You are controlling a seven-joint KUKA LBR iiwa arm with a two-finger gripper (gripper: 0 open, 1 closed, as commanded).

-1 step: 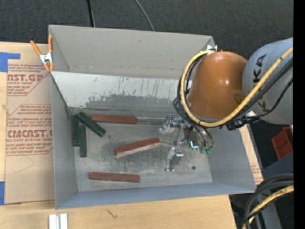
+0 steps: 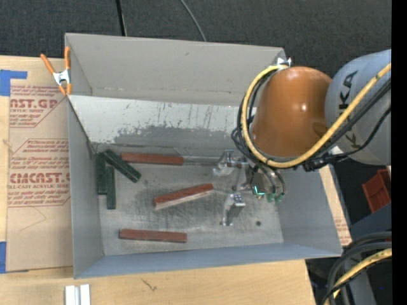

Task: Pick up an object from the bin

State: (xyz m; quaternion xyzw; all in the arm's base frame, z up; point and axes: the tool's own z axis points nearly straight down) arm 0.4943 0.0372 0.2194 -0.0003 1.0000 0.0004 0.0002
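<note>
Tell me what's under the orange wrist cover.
Below the orange cover, the gripper sticks out beside the tilted red-brown stick's right end. The bin's floor directly under it is hidden.

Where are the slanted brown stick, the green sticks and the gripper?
slanted brown stick [image 2: 184,195]: camera view, its middle.
green sticks [image 2: 105,180]: camera view, upright one's middle.
gripper [image 2: 226,191]: camera view, between its fingertips.

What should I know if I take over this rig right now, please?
Gripper: open, low in the right half of the bin, holding nothing.
Things: tilted brown stick mid-bin, its right end beside the gripper; back brown stick; front brown stick; dark green sticks at left.
Done: nothing picked.
Left: close on one thing, probably the tilted stick, and lift it out.
</note>
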